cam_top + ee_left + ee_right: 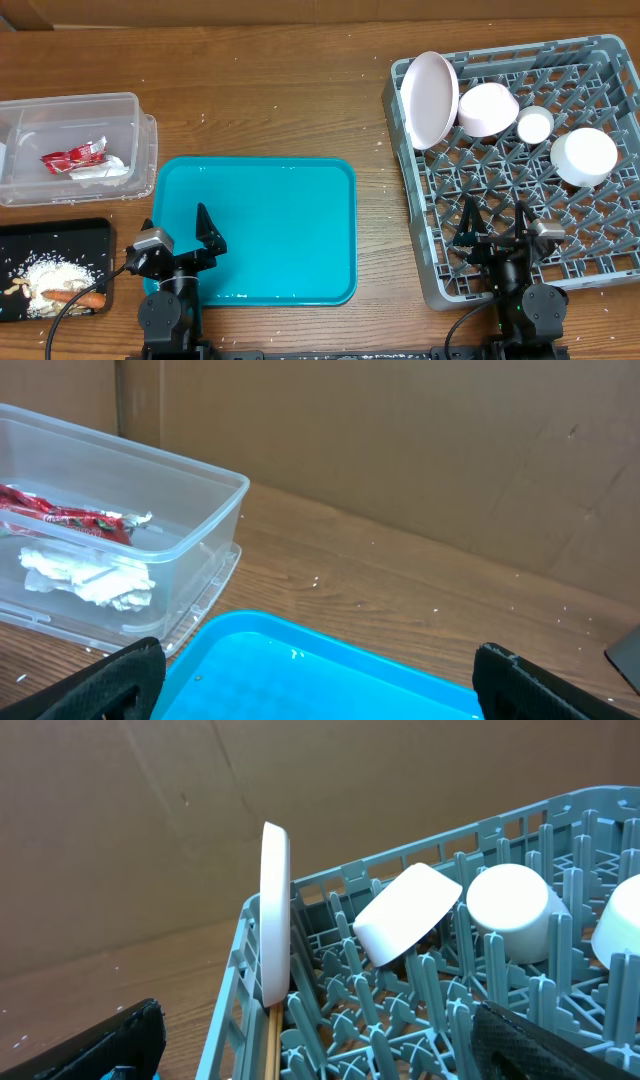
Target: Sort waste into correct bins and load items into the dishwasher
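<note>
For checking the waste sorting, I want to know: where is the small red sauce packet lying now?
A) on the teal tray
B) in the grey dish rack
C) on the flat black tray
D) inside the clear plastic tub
D: the red sauce packet lies inside the clear tub, next to the white napkin, as the left wrist view also shows.

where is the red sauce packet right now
Overhead view: the red sauce packet lies inside the clear tub at far left, beside the white napkin.
</note>
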You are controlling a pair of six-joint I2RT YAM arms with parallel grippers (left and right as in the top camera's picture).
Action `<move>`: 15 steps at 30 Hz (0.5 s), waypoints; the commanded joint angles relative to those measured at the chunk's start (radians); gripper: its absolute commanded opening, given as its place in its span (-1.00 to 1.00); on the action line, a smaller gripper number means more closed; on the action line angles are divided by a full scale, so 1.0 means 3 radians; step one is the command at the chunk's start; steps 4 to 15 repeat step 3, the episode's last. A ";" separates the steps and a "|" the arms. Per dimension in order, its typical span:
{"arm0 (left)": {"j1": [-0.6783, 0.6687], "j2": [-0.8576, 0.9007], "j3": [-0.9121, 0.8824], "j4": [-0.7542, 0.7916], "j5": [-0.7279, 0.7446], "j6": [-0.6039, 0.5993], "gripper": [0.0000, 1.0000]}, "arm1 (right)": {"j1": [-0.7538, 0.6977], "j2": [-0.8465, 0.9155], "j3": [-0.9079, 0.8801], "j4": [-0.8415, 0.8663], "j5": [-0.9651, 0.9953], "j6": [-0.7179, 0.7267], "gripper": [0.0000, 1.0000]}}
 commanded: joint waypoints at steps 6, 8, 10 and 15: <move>-0.0019 -0.0029 -0.0013 -0.0003 0.0029 0.0062 1.00 | -0.0009 -0.0031 -0.0036 0.0010 -0.0004 0.0003 1.00; -0.0019 -0.0029 -0.0013 -0.0003 0.0029 0.0062 1.00 | -0.0009 -0.0031 -0.0036 0.0010 -0.0004 0.0003 1.00; -0.0019 -0.0029 -0.0013 -0.0003 0.0029 0.0062 1.00 | -0.0009 -0.0031 -0.0036 0.0010 -0.0004 0.0003 1.00; -0.0019 -0.0029 -0.0013 -0.0003 0.0029 0.0062 1.00 | -0.0009 -0.0031 -0.0036 0.0010 -0.0004 0.0003 1.00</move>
